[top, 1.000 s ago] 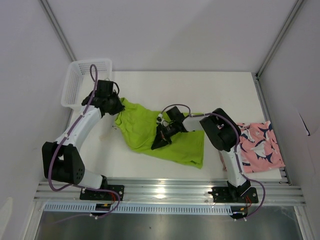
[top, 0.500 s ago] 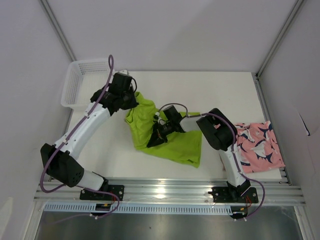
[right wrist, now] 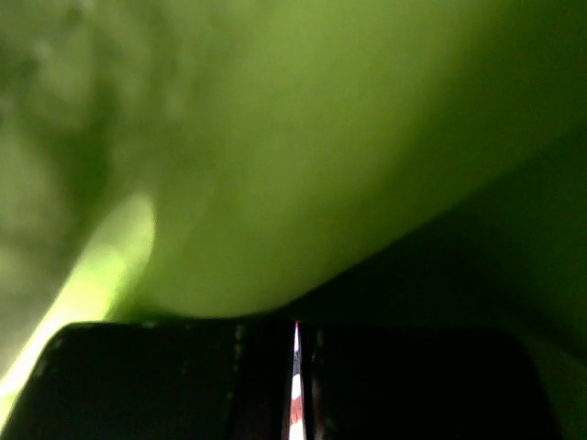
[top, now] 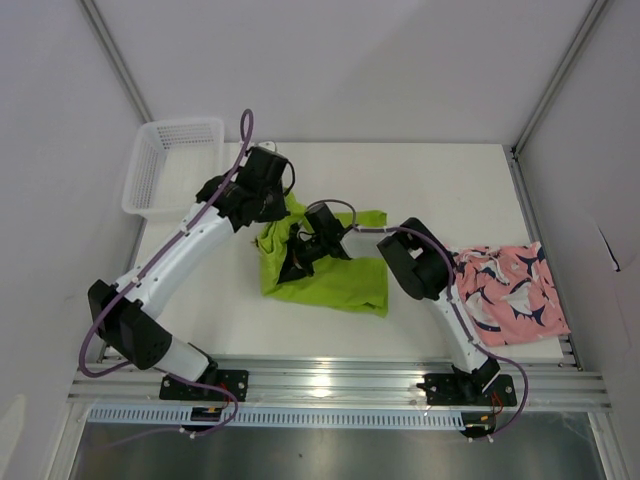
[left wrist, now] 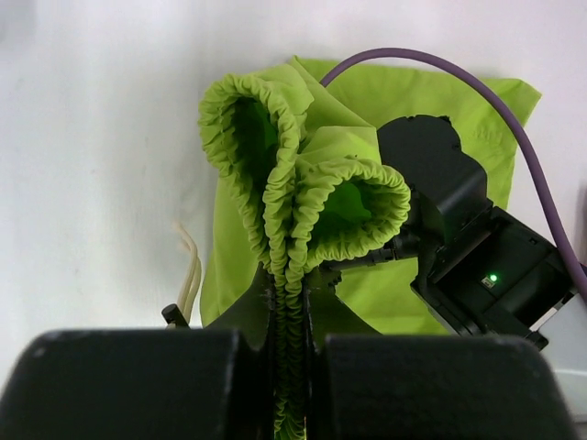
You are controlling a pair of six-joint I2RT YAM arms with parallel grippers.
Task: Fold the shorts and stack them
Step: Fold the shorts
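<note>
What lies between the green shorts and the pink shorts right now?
Only the right arm: it stretches from the edge of the pink shorts across the table to the green shorts, where the right tool meets the cloth. Nothing else visible lies between them.

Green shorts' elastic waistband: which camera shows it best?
The left wrist view: the ruffled waistband fills the middle, pinched between the left fingers. The top view shows the green shorts small, the band too small to make out. The right wrist view is only blurred green cloth.
</note>
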